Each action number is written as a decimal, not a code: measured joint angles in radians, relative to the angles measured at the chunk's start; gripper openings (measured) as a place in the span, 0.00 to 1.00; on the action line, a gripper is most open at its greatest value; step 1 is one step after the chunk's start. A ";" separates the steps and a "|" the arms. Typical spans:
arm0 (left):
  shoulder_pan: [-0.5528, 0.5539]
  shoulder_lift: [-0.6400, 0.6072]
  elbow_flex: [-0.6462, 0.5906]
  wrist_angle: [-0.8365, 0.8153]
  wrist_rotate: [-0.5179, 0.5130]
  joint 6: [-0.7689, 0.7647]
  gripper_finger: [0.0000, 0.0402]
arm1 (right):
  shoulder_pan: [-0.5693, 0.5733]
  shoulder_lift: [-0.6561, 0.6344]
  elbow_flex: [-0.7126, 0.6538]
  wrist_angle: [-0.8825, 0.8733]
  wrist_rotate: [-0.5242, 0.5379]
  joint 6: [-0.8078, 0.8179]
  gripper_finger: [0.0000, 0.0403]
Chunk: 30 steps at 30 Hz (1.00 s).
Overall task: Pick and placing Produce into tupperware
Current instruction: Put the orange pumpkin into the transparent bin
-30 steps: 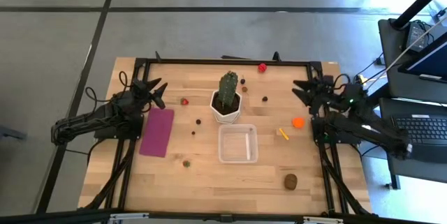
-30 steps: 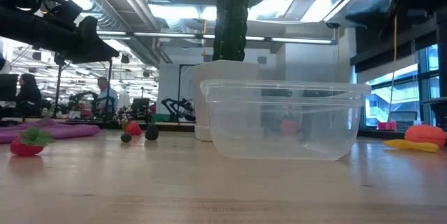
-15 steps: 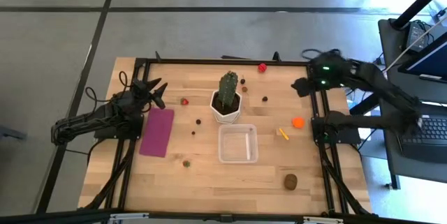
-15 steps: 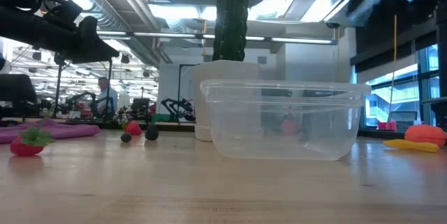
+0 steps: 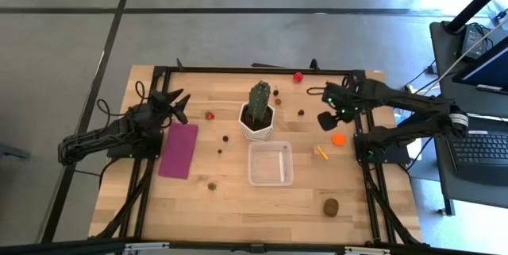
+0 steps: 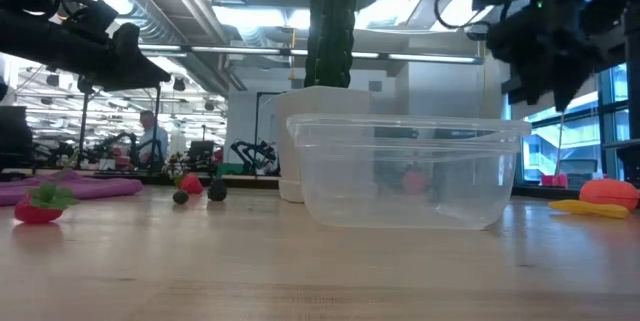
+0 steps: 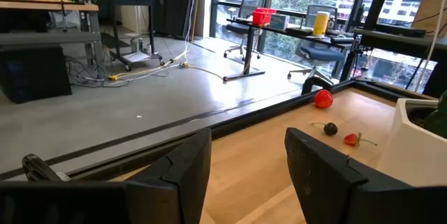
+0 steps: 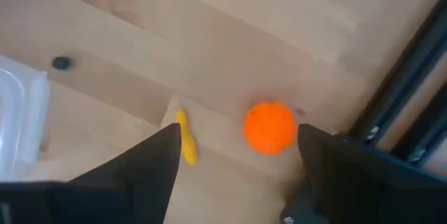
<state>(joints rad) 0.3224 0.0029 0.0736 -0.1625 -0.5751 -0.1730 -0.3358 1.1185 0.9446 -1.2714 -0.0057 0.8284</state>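
Right gripper (image 5: 323,106): hanging open and empty above the table's right side, now reaching in over the orange piece (image 5: 339,138); a second ago it was sitting back at the right edge.
Yellow piece (image 8: 186,137): lying just beside the orange one, both framed between the spread fingers.
Tupperware (image 5: 270,164): sitting empty near the table's middle, in front of the cactus pot (image 5: 258,125), unmoved.
Left gripper (image 5: 176,102): staying parked open at the left edge, above the magenta mat (image 5: 178,149).
Brown piece (image 5: 330,206): resting near the front edge, unmoved.
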 joint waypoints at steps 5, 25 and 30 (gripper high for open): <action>0.000 0.000 0.000 0.000 0.000 0.000 0.44 | 0.045 -0.012 -0.111 0.015 -0.007 0.083 0.71; 0.000 0.000 0.000 0.000 0.000 0.000 0.44 | 0.111 -0.019 -0.338 0.213 -0.023 0.219 0.71; 0.000 0.000 0.000 0.000 0.000 0.000 0.44 | 0.110 -0.019 -0.342 0.218 -0.023 0.218 0.71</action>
<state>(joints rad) 0.3224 0.0027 0.0736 -0.1625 -0.5751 -0.1730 -0.2256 1.0996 0.6029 -1.0539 -0.0292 1.0462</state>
